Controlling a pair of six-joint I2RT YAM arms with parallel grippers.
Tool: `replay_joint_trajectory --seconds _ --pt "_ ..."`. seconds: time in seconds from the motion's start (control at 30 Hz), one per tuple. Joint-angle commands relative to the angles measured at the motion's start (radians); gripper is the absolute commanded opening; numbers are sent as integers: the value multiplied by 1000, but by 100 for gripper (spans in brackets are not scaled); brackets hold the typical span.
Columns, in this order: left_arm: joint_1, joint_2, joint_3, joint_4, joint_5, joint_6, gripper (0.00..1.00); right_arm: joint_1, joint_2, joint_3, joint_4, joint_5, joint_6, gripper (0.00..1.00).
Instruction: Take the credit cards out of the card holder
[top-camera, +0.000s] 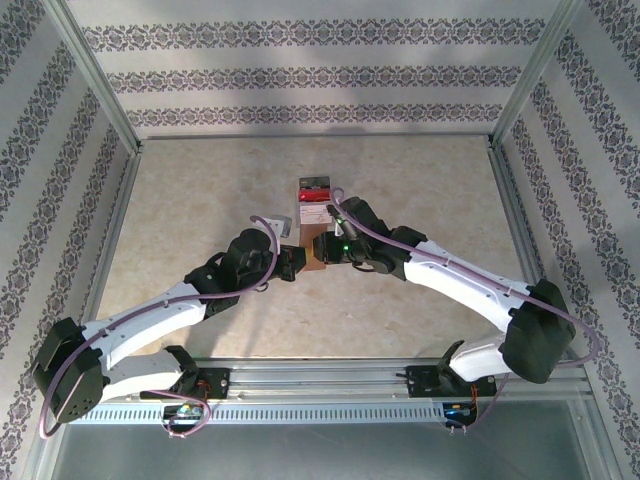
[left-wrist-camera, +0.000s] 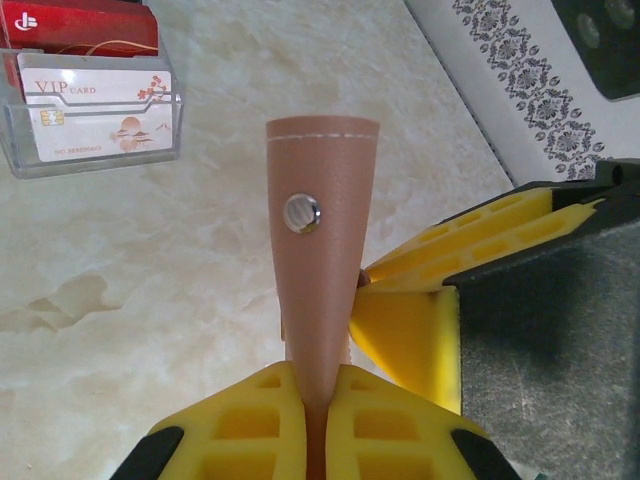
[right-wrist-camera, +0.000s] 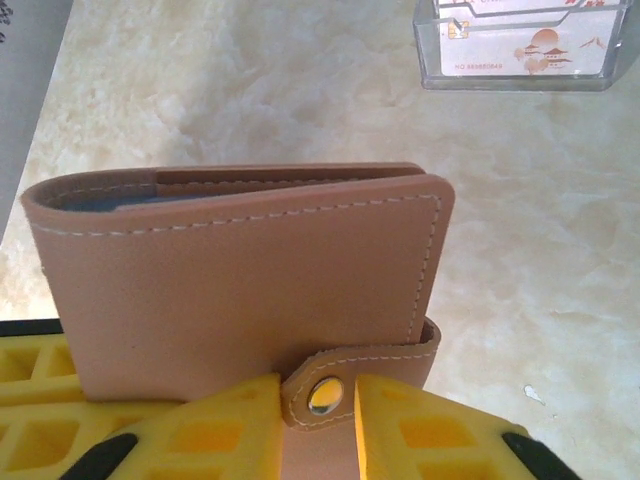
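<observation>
Lab test booth: aluminium frame (top-camera: 99, 80), wallpapered panels (top-camera: 320, 70).

Both arms fold inward and meet at mid-frame, the left gripper clamped on the card holder (right-wrist-camera: 240, 290), the right still closing.

In the top view the left arm (top-camera: 150, 316) climbs from the lower left toward the centre, its wrist bent so the left gripper (top-camera: 291, 263) points right. The right arm (top-camera: 462, 281) comes in from the lower right, elbow out at the far right edge, with the right gripper (top-camera: 322, 247) pointing left. The two grippers sit just beside each other, almost tip to tip. In the left wrist view its yellow fingers (left-wrist-camera: 250, 420) press both faces of the holder at bottom centre. In the right wrist view the yellow fingers (right-wrist-camera: 230, 430) are closing on the holder's snap strap.
</observation>
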Motion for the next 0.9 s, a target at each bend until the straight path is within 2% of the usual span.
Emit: replay_joint_trajectory --seconds 0.0,0.2,0.33,0.53,0.67,0.73,0.87 --pt "-16 -15 26 45 14 -13 0 -27 17 -5 -42 104 -17 18" --pt "-16 -19 27 23 -16 -24 0 -28 -1 -14 -62 123 -29 0" --pt "-16 -25 17 23 -32 -38 0 -43 -26 -38 -54 107 -31 0" --pt "-15 -47 1 23 -48 -46 0 -101 -96 -113 11 3 -41 1" --pt "-14 -66 -6 25 -41 -40 0 -152 -155 -169 66 -94 -62 14" --pt "-11 -82 -12 35 -26 -34 0 -189 -188 -201 100 -169 -79 25" --pt "4 -126 -29 65 16 -33 0 -301 -288 -292 212 -397 -82 44"
